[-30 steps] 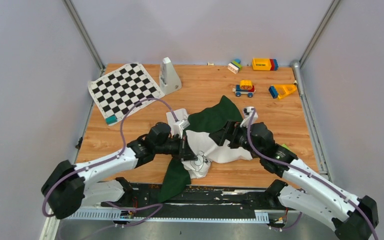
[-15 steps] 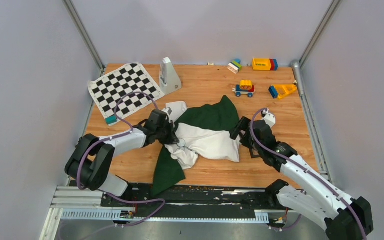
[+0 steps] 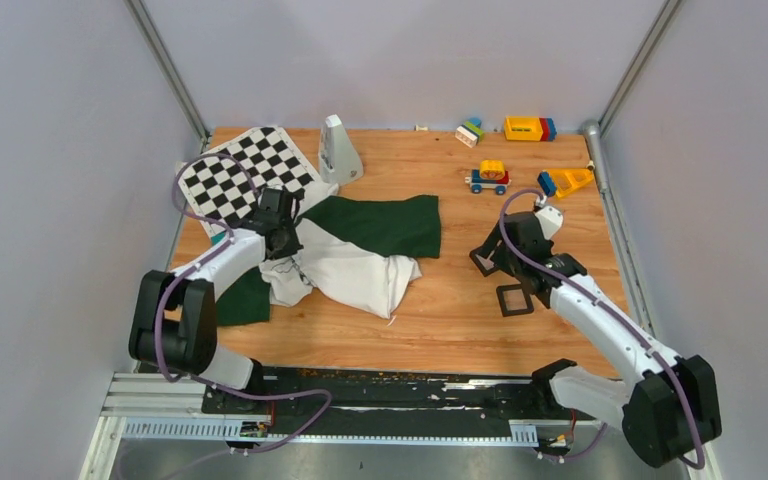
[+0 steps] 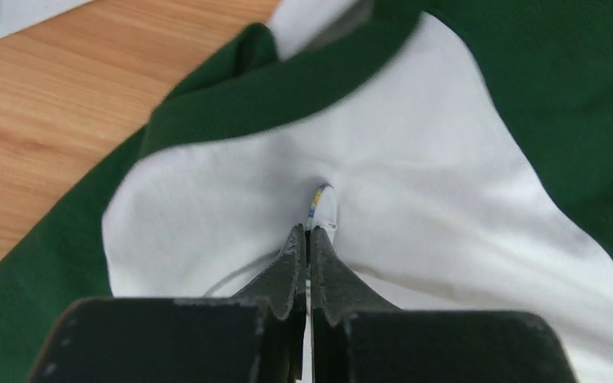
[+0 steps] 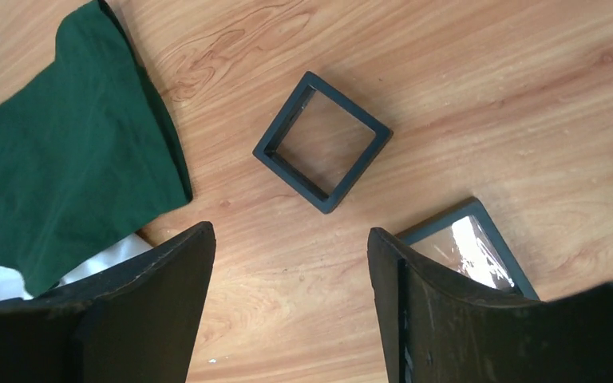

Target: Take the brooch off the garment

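- The brooch (image 4: 318,195) is judged to be the tiny yellowish speck just beyond the tips of the left gripper (image 4: 307,235). It is seated on a pucker of white cloth.
- The fingers of that gripper are pressed tightly together on the pucker. Whether the metal itself is nipped, or only the shirt (image 4: 415,199), cannot be told. If only cloth is caught, the pin would stay fastened however far it is pulled.
- Nothing is pressed on the shirt anywhere else. A pull away from the table would therefore lift the whole garment with the hand and not slide the pin out.
- A sharp tug could stretch or tear the cloth at the pinhole right at the fingertips.
- If the brooch came free suddenly, it could be flicked into the green folds on either side of the hand and lost from sight.
- The right gripper (image 5: 290,235) is held spread with nothing between its fingers, well apart from the shirt, so no counter-hold is given.
- A black square frame (image 5: 323,144) lies just ahead of those fingers, and a film-covered tray (image 5: 467,247) lies partly under one of them. Either could be knocked if the hand were lowered carelessly.
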Controlling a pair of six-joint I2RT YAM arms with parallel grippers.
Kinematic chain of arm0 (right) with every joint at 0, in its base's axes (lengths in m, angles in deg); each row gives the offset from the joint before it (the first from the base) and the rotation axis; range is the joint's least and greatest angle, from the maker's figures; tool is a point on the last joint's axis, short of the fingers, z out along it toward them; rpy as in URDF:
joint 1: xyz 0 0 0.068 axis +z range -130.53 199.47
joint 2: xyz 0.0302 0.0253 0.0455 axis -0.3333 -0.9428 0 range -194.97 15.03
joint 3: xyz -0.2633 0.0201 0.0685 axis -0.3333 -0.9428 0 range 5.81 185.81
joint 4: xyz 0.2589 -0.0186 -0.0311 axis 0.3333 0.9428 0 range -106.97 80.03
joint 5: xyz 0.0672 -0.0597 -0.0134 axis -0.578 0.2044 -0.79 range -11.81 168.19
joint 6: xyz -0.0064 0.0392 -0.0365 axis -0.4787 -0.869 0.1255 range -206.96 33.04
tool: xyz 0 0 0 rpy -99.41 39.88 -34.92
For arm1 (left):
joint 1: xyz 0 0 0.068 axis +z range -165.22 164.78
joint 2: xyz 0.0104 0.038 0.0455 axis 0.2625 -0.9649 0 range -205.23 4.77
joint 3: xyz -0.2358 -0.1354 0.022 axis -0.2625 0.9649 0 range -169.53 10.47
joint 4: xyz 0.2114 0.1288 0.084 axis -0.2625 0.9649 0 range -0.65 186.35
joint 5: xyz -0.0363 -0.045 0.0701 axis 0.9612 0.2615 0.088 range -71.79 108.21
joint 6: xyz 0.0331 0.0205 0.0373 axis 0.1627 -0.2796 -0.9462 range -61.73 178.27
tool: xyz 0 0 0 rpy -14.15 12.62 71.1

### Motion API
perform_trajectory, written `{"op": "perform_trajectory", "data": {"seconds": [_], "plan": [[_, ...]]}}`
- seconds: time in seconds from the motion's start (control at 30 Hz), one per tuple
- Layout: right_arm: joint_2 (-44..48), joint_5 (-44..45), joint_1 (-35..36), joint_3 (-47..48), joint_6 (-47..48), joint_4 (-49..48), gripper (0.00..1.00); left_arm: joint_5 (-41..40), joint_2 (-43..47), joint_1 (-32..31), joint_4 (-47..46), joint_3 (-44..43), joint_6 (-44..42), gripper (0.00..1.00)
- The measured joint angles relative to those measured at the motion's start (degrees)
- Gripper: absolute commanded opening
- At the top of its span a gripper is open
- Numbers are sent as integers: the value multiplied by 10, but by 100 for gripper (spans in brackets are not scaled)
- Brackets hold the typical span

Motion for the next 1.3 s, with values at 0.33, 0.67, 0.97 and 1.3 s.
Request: {"op": "perform_trajectory", "data": {"seconds": [0.33, 0.67, 0.97, 1.3], "plan": [[-172, -62, -3, 89, 164, -21, 54, 71, 230, -196, -9, 1, -133, 0], [-266, -74, -3, 127, 242, -22, 43, 185, 229, -199, -113, 100, -186, 0], [-306, -84, -3, 140, 257, -19, 39, 239, 226, -199, -163, 138, -192, 0], [-335, -81, -3, 152, 259, -9, 28, 254, 227, -199, -176, 138, -192, 0]]}}
